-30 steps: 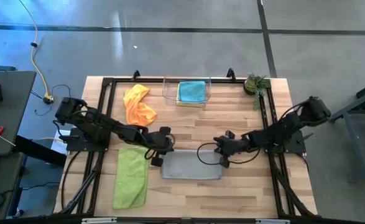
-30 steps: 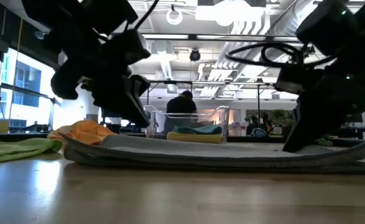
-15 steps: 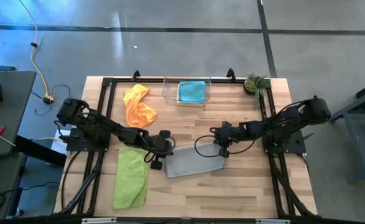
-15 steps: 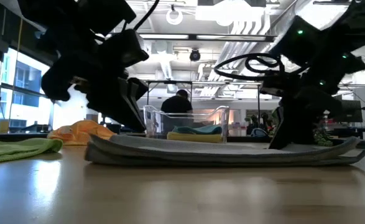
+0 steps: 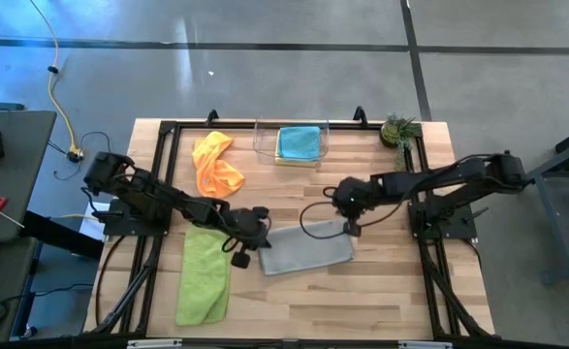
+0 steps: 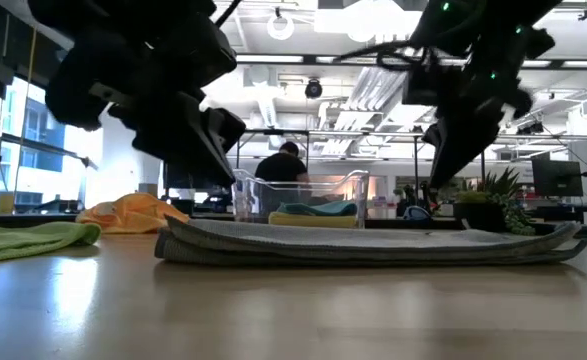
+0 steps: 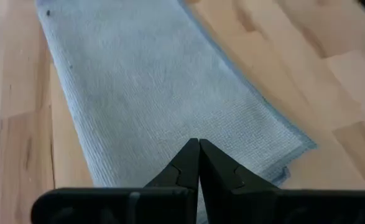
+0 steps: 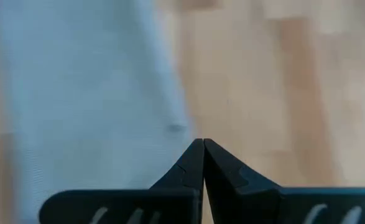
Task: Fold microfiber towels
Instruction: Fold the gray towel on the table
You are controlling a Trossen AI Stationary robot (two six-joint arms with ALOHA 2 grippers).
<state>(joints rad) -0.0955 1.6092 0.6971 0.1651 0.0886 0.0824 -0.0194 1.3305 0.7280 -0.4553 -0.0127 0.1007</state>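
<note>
The grey towel point(image 5: 308, 250) lies folded and flat on the table's middle, slightly askew. My left gripper point(image 7: 199, 142) is shut and slants down over the towel's left end point(image 5: 268, 254). My right gripper point(image 5: 350, 228) is shut and hangs above the towel's far right corner, clear of it in the low view point(image 6: 438, 185). The lime green towel point(image 5: 205, 276) lies flat at the near left. The orange towel point(image 5: 216, 165) lies crumpled at the far left. The teal towel point(image 5: 299, 142) sits on a yellow one point(image 5: 297, 161) in the clear bin. My left gripper's shut fingertips point(image 7: 188, 158) stand over the grey towel's left end, slanting down from the table's left. They do not touch the cloth.
The clear bin point(image 5: 261, 145) stands at the far edge's middle, with a small potted plant point(image 5: 398, 129) to its right. Black frame rails point(image 5: 422, 184) run along the table's sides. A person point(image 6: 291, 165) shows in the room beyond the table.
My right gripper has risen off the grey towel and gone toward the far edge, staying shut. The towel has turned askew: its right end has swung toward the far edge and its left end has slid a little toward the right. It still lies flat.
</note>
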